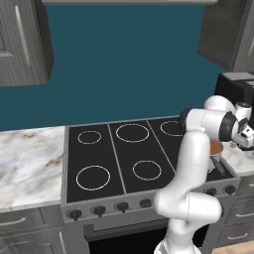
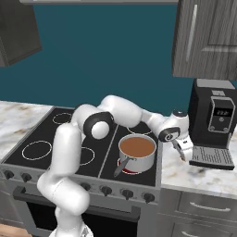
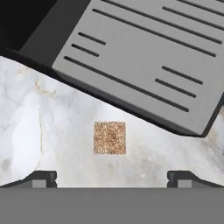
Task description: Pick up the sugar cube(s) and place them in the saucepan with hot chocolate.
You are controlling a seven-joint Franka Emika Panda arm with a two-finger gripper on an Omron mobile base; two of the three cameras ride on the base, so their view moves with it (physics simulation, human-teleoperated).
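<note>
Two dark fingertips (image 3: 43,178) stand wide apart, nothing between them – claw (image 3: 111,180) open, holding nothing; sugar cube (image 3: 110,138) lies on marble counter (image 3: 52,131) just ahead, near coffee machine's grey drip tray (image 3: 144,57); machine display unreadable; saucepan (image 2: 137,152) w/ brown liquid on stove (image 2: 55,139), left of claw.

even, flat rendered light, moderately bright; soft shadow under the coffee machine (image 2: 212,127); slightly coarse, pixelated edges; no glare or blur.
</note>
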